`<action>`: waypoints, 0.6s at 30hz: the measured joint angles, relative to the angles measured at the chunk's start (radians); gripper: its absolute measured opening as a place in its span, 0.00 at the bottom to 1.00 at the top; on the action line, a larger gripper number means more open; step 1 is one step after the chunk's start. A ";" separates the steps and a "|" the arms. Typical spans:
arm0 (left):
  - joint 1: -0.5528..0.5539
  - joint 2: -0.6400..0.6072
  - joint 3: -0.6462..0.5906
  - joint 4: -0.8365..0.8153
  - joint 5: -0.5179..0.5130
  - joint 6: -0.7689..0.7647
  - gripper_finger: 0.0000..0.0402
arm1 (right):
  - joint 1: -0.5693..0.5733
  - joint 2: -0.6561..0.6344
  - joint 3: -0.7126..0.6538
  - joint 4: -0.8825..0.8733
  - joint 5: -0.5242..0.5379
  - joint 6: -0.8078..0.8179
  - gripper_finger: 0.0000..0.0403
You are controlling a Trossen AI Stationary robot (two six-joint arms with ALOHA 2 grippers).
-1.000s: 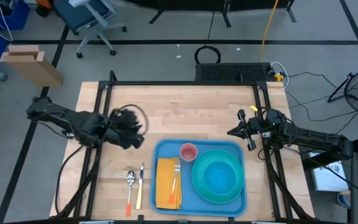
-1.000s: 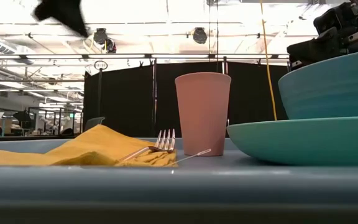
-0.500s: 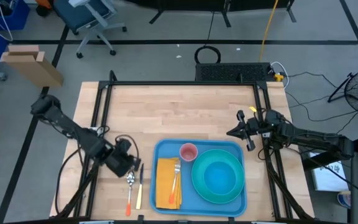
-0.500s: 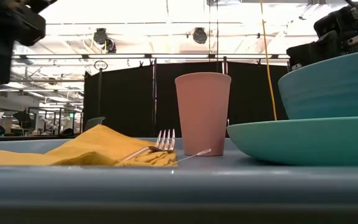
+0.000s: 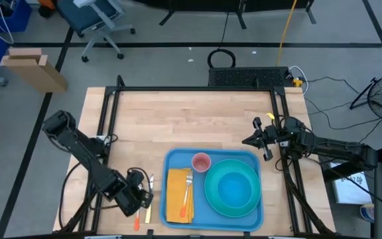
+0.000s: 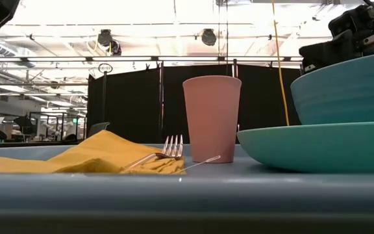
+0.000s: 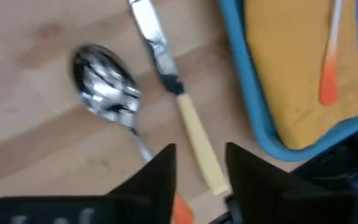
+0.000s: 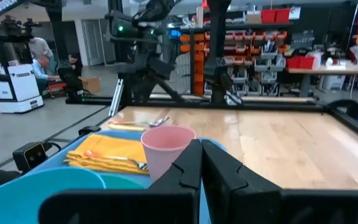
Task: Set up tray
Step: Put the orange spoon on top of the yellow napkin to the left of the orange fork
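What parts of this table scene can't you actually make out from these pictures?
- Spoon: in the high view the left gripper covers its bowl; in the left wrist view a dark finger hides the middle of its handle.
- Knife tip: cut off by the left wrist view's edge, and blurred.
- Tray floor under the plate: hidden in the high view.
- Bowl: cut off by the low view's right edge.

Legible text: two items. White cabinet (image 8: 6, 91) in the room beyond the table bore dark lettering near its top, apparently "TROSSEN" (small, only partly readable). A slanted strip at that view's upper corner carried lettering that also read "TROSSEN".
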 joint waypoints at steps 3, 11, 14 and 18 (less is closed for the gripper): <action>-0.007 0.038 0.012 0.016 0.026 -0.041 0.49 | 0.000 0.000 -0.001 0.010 -0.001 0.000 0.00; -0.009 0.099 0.009 0.032 0.143 -0.247 0.83 | 0.000 0.000 -0.001 0.020 -0.002 0.000 0.00; -0.008 0.117 0.009 0.032 0.154 -0.266 0.86 | 0.000 0.000 -0.002 0.024 -0.002 0.000 0.00; -0.007 0.156 0.009 0.025 0.192 -0.254 0.84 | 0.000 0.000 -0.002 0.024 -0.002 0.000 0.00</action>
